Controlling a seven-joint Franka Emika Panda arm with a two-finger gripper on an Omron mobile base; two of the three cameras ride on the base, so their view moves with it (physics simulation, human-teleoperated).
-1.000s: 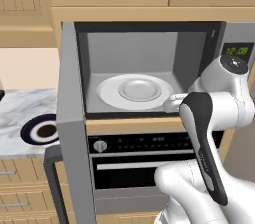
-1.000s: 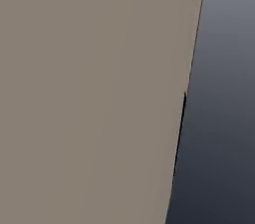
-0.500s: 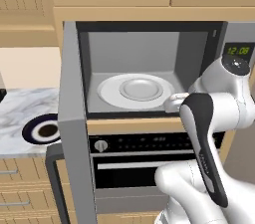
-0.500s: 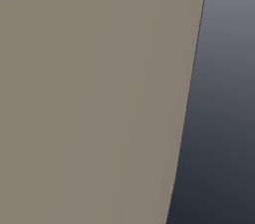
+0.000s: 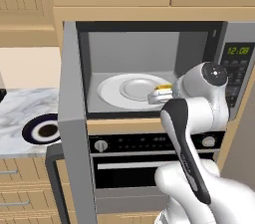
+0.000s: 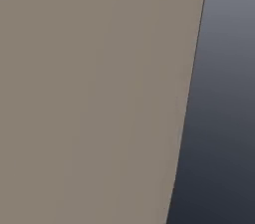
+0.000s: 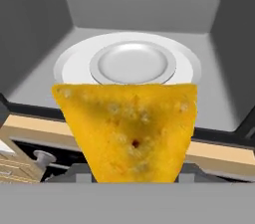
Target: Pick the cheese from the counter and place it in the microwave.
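At the microwave [image 5: 149,68] mouth, I've got the fingers [image 5: 162,94] clamped on the cheese [image 7: 127,131], point down, just short of the sill, with the white turntable [image 7: 127,63] straight ahead and lower.

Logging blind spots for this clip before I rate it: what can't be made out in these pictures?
- Hand view: the middle of the sill is hidden behind the cheese.
- Left base view: the robot's arm covers most of the cheese and the right edge of the turntable.
- Right base view: flat grey-brown and dark surfaces; nothing identifiable.
- Left base view: the microwave keypad buttons are too small to read.
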